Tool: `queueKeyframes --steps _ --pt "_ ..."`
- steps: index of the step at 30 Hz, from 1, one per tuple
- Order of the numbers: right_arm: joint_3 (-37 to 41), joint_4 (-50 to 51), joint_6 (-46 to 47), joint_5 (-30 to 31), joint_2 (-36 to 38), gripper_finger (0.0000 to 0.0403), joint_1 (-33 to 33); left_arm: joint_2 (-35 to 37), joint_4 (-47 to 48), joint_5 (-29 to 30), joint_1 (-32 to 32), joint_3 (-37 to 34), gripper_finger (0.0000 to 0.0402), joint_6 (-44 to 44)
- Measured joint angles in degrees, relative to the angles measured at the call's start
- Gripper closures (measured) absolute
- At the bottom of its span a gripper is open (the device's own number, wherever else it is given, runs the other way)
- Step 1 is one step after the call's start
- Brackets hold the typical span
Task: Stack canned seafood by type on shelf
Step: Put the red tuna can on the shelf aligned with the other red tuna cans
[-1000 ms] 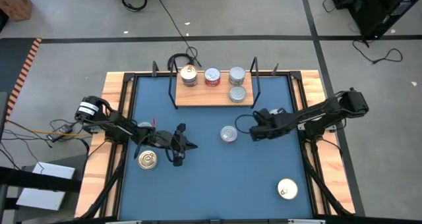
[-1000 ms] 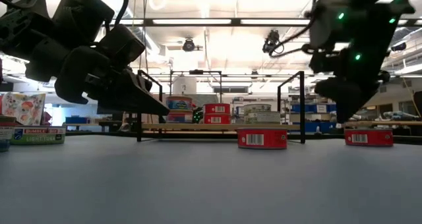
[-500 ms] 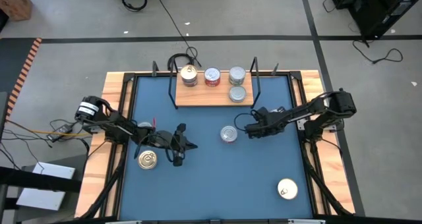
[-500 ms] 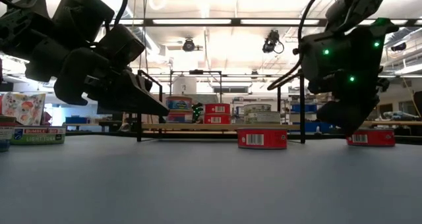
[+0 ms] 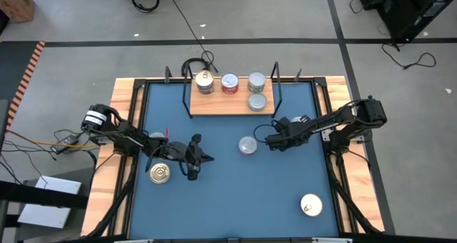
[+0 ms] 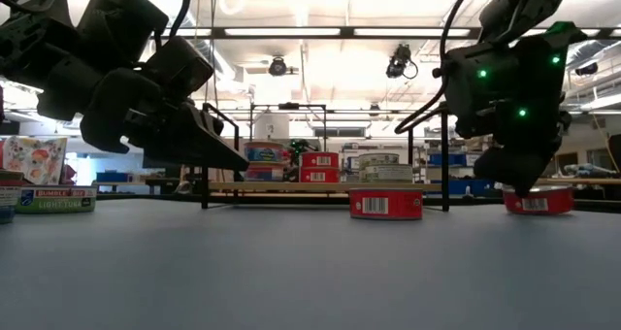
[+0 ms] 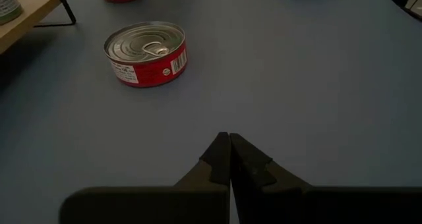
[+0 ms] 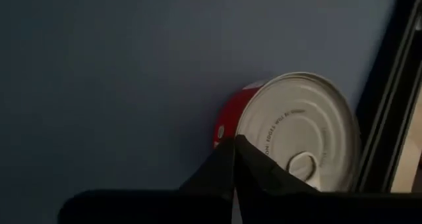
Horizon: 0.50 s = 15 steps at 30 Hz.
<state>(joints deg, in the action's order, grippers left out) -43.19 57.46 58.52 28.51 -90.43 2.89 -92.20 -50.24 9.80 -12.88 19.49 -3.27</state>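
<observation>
The right gripper (image 5: 270,142), fingers pressed together and holding nothing, sits right of centre in the high view, just beside a round red-sided silver-lidded tin (image 5: 247,146); the left gripper (image 5: 206,157), also closed and empty, hangs lower left near a gold-lidded tin (image 5: 160,174). More than four tins, some stacked, rest on the light-wood board shelf with black wire uprights (image 5: 221,106) at upper centre; another gold-lidded tin (image 5: 310,205) lies lower right.

- Grey floor (image 5: 285,14) around the worktop, crossed by dark tape lines (image 5: 214,41).
- Black cables (image 5: 182,18) trail over the floor behind the worktop; more cable (image 5: 407,57) lies at the right.
- Orange-and-black hazard strip (image 5: 30,68) at the left.
- Long ceiling light strips (image 6: 320,31) and white ceiling beams overhead.
- Cluttered shelving (image 6: 456,160) in the far room.
</observation>
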Motion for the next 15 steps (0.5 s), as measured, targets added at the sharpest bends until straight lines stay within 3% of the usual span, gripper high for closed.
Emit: queueKeyframes --steps 15 --pt "-8.31 -0.20 -4.72 -10.02 0.66 0.0400 7.41 0.00 -0.07 -1.72 -1.50 0.00 0.0397 -1.48"
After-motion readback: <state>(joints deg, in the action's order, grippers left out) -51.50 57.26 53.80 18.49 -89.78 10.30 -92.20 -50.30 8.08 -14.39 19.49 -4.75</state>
